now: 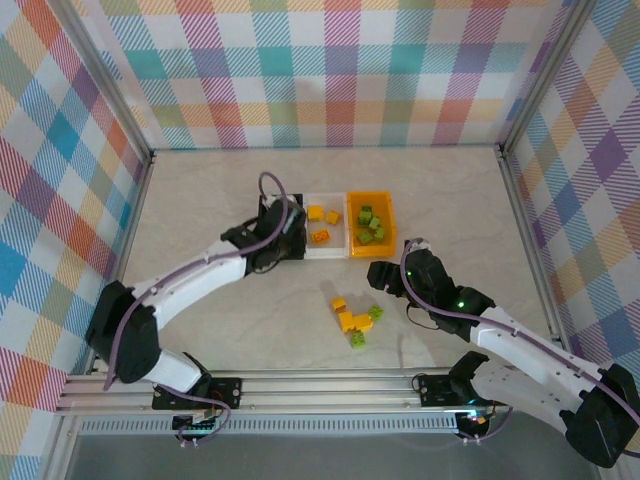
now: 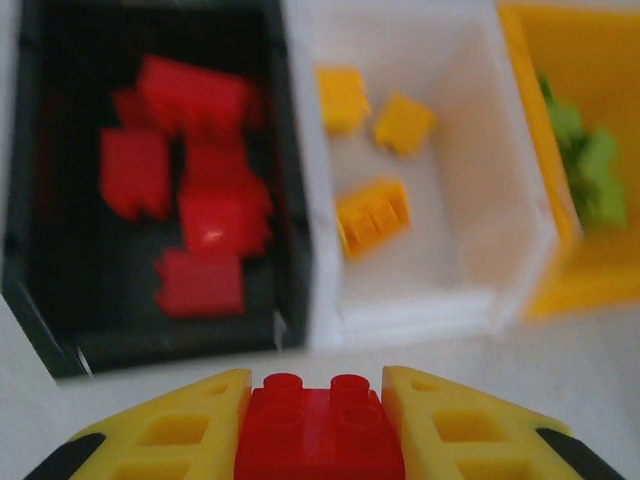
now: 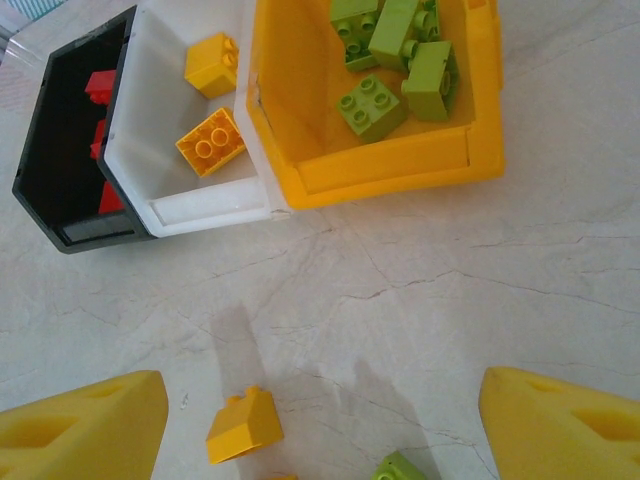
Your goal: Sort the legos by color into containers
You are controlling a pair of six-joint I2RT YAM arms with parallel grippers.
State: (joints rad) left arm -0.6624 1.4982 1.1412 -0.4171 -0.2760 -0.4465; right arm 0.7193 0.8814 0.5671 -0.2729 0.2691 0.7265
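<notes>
- Red studded plastic brick (image 2: pixel 320 440) sits nearest the left wrist lens, studs up, clamped between the yellow fingers (image 2: pixel 170 435) of the left gripper (image 2: pixel 320 405).
- It shows two-by-two studs and looks near-square. I see no long axis to line up, so I judge its turn will not matter for the drop.
- Black open-topped plastic bin (image 2: pixel 150 345) lies straight ahead of the held brick and a little to the left. Its near wall is just beyond the fingertips, and its long side runs away from the gripper. Several red bricks (image 2: pixel 205 215) lie inside.
- Judgement: releasing calls for a short advance forward and slightly left, so the brick is over the opening and not over the near wall or the table in front of it.
- White plastic bin (image 2: pixel 450 250) touches the black one on its right and holds three yellow-orange bricks (image 2: pixel 372 215). Drifting right would risk the wrong bin.
- Orange-yellow plastic bin (image 3: pixel 400 165) comes next along and holds lime green bricks (image 3: pixel 400 50).
- Right gripper (image 3: pixel 320 430) has its fingers spread wide with nothing between them. It is above a loose yellow-orange brick (image 3: pixel 245 425) and a loose lime green brick (image 3: pixel 398 467) on the marble-look table (image 3: pixel 450 300).
- Overhead, the unsorted cluster (image 1: pixel 352 320) lies near the right arm, and the left arm is the nearer one to the black bin.
</notes>
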